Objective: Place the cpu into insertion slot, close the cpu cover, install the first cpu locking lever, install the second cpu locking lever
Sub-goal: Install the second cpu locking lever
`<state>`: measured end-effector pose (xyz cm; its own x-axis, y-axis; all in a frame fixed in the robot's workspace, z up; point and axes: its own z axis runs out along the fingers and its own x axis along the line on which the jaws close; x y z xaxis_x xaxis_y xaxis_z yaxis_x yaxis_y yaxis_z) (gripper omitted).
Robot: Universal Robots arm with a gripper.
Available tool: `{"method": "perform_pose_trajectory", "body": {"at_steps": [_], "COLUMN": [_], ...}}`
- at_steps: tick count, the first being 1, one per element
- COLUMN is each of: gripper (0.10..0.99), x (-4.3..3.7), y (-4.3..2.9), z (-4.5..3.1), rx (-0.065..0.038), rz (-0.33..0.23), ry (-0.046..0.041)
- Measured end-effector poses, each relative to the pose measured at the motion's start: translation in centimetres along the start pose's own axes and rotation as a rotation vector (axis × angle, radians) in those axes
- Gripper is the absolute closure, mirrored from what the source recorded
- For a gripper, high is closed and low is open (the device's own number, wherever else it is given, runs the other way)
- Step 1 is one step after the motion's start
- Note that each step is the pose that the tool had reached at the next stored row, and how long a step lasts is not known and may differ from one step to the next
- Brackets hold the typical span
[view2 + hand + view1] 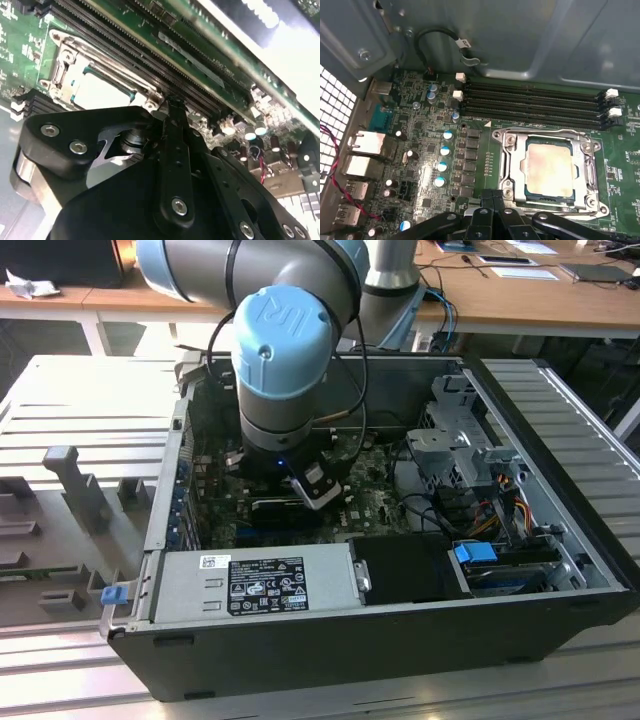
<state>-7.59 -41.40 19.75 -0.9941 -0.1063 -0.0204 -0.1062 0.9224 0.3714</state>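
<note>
First wrist view: cpu (549, 169) seated under cpu cover (512, 165), just beside fingers (492, 196), seemingly together.

- A black label (268, 585) with white print lies on the grey power supply box (190, 590); its lines are too small to read.
- A white sticker (214, 562) sits just beside it, also illegible.
- A raised logo (283, 325) marks the arm's blue joint cap (262, 360).
- A white triangle (487, 123) is printed on the green motherboard (427, 142), near a corner of the cpu cover (516, 167).

The arm (285, 350) reaches down at a tilt, its blue-capped wrist joint facing the near side, the gripper (300, 490) hanging low beneath it.
</note>
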Motion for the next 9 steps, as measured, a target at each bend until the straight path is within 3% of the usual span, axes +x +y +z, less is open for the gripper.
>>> {"method": "perform_pose_trajectory", "body": {"at_steps": [7, 9], "gripper": [0.980, 0.980], "x": [-0.05, -0.05], "y": [0.97, 0.98], "z": [-2.43, -2.42], "rx": [0.000, -0.001], "rz": [0.000, 0.000], "ry": [-0.0001, -0.0004]}}
